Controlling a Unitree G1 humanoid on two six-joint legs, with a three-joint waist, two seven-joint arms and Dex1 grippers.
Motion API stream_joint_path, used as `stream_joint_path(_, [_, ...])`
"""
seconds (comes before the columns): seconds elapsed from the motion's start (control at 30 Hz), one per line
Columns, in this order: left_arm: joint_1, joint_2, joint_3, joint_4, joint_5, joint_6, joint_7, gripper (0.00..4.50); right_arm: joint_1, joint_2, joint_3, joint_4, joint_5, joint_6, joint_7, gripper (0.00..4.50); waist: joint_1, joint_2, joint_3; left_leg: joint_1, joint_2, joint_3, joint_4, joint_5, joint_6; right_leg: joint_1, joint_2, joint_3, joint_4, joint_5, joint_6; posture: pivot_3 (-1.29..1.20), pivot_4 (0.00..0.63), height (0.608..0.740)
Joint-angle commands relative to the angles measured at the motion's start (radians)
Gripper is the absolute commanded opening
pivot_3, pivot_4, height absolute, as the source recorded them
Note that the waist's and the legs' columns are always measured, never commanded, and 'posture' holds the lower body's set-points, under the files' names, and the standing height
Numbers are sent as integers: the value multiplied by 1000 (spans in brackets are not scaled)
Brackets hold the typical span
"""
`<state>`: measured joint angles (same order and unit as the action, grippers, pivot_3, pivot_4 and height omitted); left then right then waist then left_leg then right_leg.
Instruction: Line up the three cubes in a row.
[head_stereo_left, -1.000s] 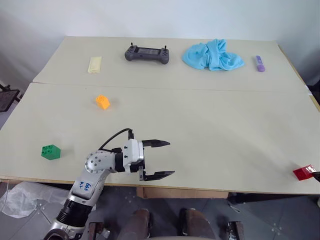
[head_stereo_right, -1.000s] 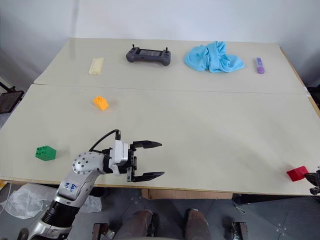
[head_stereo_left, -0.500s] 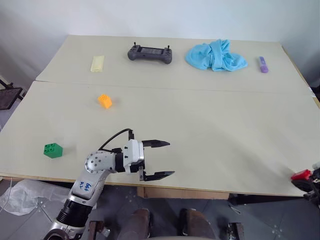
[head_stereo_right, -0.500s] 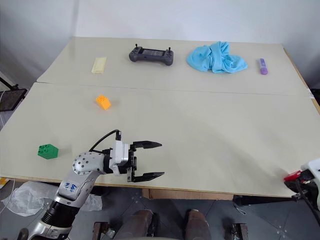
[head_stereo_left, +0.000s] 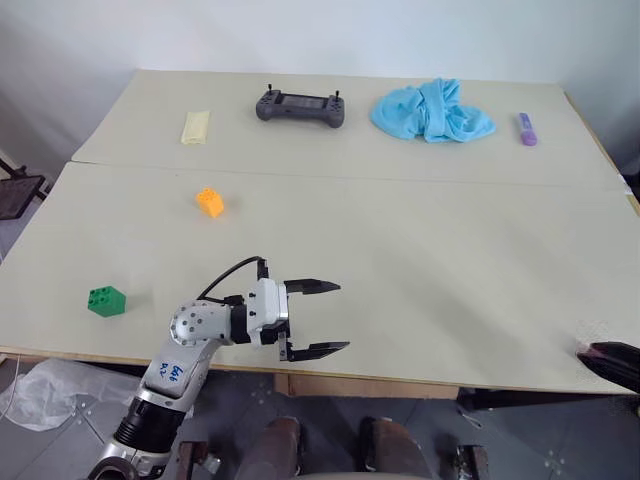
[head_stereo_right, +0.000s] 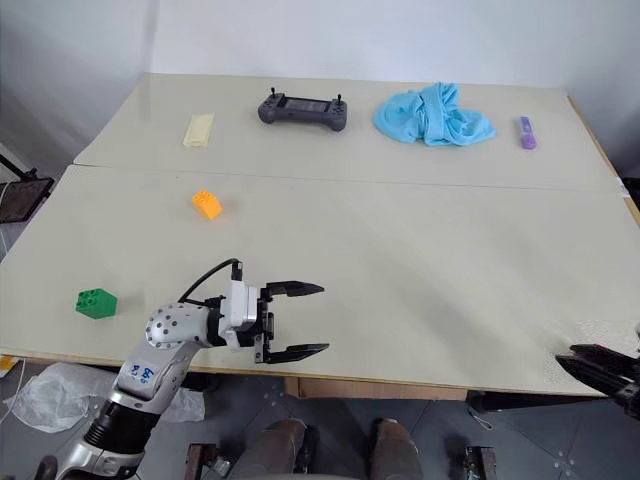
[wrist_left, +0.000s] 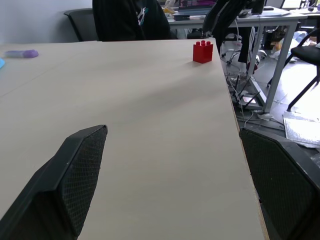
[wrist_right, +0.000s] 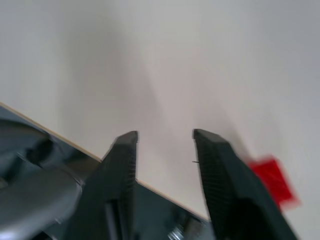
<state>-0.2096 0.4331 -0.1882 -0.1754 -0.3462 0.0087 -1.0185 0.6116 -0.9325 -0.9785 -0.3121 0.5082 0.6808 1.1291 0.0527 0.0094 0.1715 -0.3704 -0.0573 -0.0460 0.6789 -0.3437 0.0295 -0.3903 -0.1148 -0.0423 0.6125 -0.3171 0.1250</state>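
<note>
The orange cube (head_stereo_left: 209, 202) sits on the left part of the near table, and the green cube (head_stereo_left: 105, 301) lies closer to the front left edge. The red cube (wrist_left: 202, 51) stands upright near the table's right front corner. In the right wrist view the red cube (wrist_right: 272, 181) lies just outside one finger of my right gripper (wrist_right: 165, 135), whose fingers are apart with nothing between them. That right gripper (head_stereo_right: 600, 368) hangs over the right front edge. My left gripper (head_stereo_left: 342, 317) is open and empty over the front edge, pointing right.
On the far table lie a pale yellow bar (head_stereo_left: 194, 127), a dark game controller (head_stereo_left: 300, 105), a crumpled blue cloth (head_stereo_left: 432, 110) and a small purple object (head_stereo_left: 526, 129). A seam (head_stereo_left: 400, 180) separates the two tabletops. Beyond the right edge stand office chairs and desks (wrist_left: 260, 30).
My right gripper, at the red cube's right side before, has reached farther left over the table; the cube now lies beside its finger. The left arm has stayed still.
</note>
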Motion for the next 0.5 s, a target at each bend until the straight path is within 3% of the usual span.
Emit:
stream_joint_path(0.03, [-14,-6,-2,2,-1,-20,-8,4500,-4,-66,-39,166,-94,-177,64,2927,-2,0,0,0,0,0,0,0,0,0,0,0,0,0,0,0,150,740])
stream_joint_path(0.13, [-21,-6,-3,8,-2,-22,-12,4500,-54,-119,-5,317,-142,-307,95,4007,-6,0,0,0,1,0,0,0,0,0,0,0,0,0,0,0,150,740])
stream_joint_path(0.2, [-25,-5,-4,10,-3,-23,-15,4500,-101,-171,50,457,-197,-446,122,4480,-13,0,0,1,1,1,0,0,0,0,1,0,0,0,0,0,150,740])
stream_joint_path(0.37, [-13,8,4,-11,-8,-11,-10,4500,-171,-249,211,543,-211,-478,234,4480,-28,0,0,1,1,0,0,1,-1,0,0,-1,1,0,0,0,150,740])
stream_joint_path(0.5, [-3,18,8,-27,-12,-2,-7,4500,-257,-275,310,558,-217,-466,238,4480,-27,1,0,0,1,0,1,1,-1,0,0,-1,1,0,0,0,150,740])
